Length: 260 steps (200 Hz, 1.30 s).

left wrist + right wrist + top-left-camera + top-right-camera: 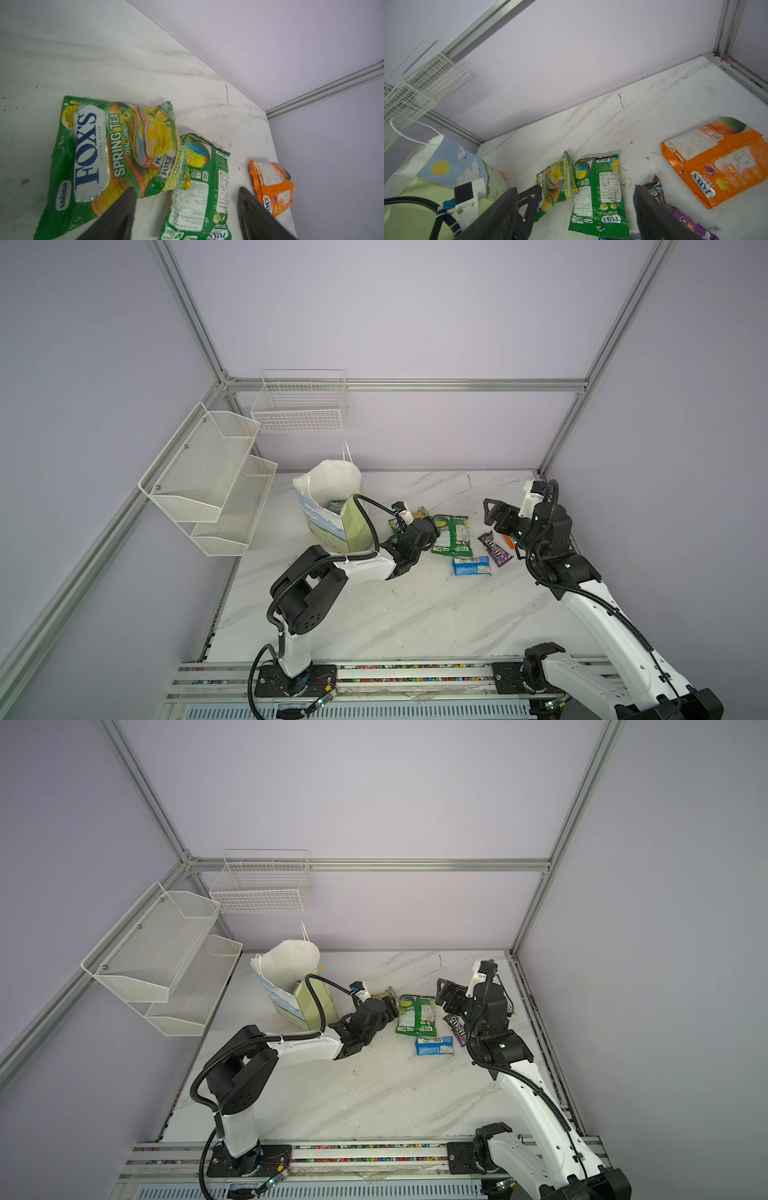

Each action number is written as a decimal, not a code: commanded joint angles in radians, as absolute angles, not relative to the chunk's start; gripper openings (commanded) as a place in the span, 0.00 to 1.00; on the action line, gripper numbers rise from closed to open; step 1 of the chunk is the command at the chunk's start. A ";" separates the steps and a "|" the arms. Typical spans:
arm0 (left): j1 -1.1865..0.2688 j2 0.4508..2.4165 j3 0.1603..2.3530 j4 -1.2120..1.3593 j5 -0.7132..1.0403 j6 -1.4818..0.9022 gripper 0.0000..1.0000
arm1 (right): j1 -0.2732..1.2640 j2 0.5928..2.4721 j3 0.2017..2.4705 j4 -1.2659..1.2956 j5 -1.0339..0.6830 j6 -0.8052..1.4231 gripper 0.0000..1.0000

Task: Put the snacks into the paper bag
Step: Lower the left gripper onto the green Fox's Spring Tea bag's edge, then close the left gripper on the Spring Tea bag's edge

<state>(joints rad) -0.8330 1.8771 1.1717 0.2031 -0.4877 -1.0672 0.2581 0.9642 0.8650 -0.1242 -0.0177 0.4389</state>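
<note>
While five snacks are seen out on the table (374,614) and only one pkt edge is glimpsed inside the paper bag (320,522), the task is judged well short of done; the L gripper (186,189) is seen w/ jaws spread wide and nothing held, low over the two green pkts; the face-down green pkt (199,197) lies straight ahead btwn the fingers, while the face-up green pkt (99,158) lies off to one side, its near corner crossed by one finger in the left wrist view, contact not to be told; the two pkts touch, a corner of the face-up one lapped over the other; in both top views the face-down pkt's long axis runs roughly far-to-near, so a pinch across its short width is judged the better fit; the bag stands upright, mouth open, just to the left of the L wrist; the R gripper (490,513) is likewise seen open and empty, raised by the orange pkt (716,162) and purple bar (496,549), the blue pkt (471,566) lying nearer the front; the L arm is nearer both green pkts and the bag, so the next pick is judged to be its
</note>
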 commanded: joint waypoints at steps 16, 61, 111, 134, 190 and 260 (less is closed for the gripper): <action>-0.785 1.819 1.064 0.237 -0.470 -1.208 0.93 | 0.255 0.955 0.837 -0.117 -0.033 0.454 0.88; -0.751 1.814 0.961 0.256 -0.427 -1.299 0.90 | 0.256 0.955 0.825 -0.115 -0.037 0.451 0.88; -0.718 1.852 0.890 0.371 -0.346 -1.349 0.85 | 0.255 0.963 0.819 -0.110 -0.045 0.451 0.88; -0.714 1.874 0.892 0.391 -0.322 -1.359 0.82 | 0.256 0.968 0.826 -0.111 -0.045 0.449 0.88; -0.703 1.926 0.920 0.410 -0.294 -1.364 0.70 | 0.255 0.975 0.831 -0.112 -0.042 0.445 0.88; -0.693 1.982 0.986 0.400 -0.275 -1.344 0.47 | 0.255 0.978 0.834 -0.114 -0.039 0.439 0.88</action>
<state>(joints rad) -0.7071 1.9480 0.9268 0.4282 -0.2893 -1.3483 0.2581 0.9749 0.8242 -0.1238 -0.0429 0.4404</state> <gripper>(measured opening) 0.509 0.882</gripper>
